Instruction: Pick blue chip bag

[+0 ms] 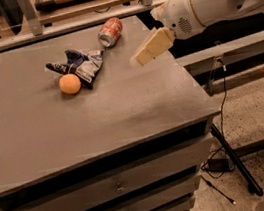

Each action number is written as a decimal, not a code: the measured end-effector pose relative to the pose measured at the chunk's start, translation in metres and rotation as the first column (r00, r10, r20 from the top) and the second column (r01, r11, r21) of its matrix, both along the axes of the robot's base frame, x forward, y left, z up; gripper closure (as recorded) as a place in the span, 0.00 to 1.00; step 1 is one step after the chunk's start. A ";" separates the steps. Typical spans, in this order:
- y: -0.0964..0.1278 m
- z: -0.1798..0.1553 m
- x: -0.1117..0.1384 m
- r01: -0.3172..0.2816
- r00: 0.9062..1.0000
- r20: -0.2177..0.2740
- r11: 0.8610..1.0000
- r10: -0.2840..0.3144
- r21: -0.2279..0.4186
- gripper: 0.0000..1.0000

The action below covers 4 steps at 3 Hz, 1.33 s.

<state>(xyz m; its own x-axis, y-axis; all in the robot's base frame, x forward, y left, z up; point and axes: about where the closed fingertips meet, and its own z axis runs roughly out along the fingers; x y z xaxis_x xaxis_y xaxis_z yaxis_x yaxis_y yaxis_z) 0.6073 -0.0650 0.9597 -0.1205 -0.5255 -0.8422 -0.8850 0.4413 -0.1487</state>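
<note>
Hovering over the right side of the tabletop (99,123), the gripper (148,49) points down and to the left.
Nearest, an orange ball (70,84) touches the blue chip bag (83,64), which lies crumpled at the rear left; a red can (110,31) lies on its side behind. The white arm (205,0) is cut off at the right edge; I cannot tell if the jaws are released or clenched.

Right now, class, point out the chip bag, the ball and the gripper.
chip bag (83,64), camera view, middle of the crumpled foil.
ball (70,84), camera view, centre of its orange surface.
gripper (140,58), camera view, its tip, in the air right of the chip bag.
</note>
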 end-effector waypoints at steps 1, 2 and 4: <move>0.008 -0.011 0.000 0.001 1.000 0.010 0.999 -0.001 0.040 0.00; 0.031 -0.020 0.009 -0.037 0.999 0.037 0.996 0.034 0.081 0.00; 0.076 -0.056 0.034 -0.135 0.991 0.002 0.986 0.136 0.096 0.00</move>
<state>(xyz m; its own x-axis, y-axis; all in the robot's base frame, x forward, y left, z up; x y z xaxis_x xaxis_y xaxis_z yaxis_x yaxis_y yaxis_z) 0.6415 0.0113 0.9034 -0.0578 -0.4539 -0.8892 -0.9382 0.3292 -0.1071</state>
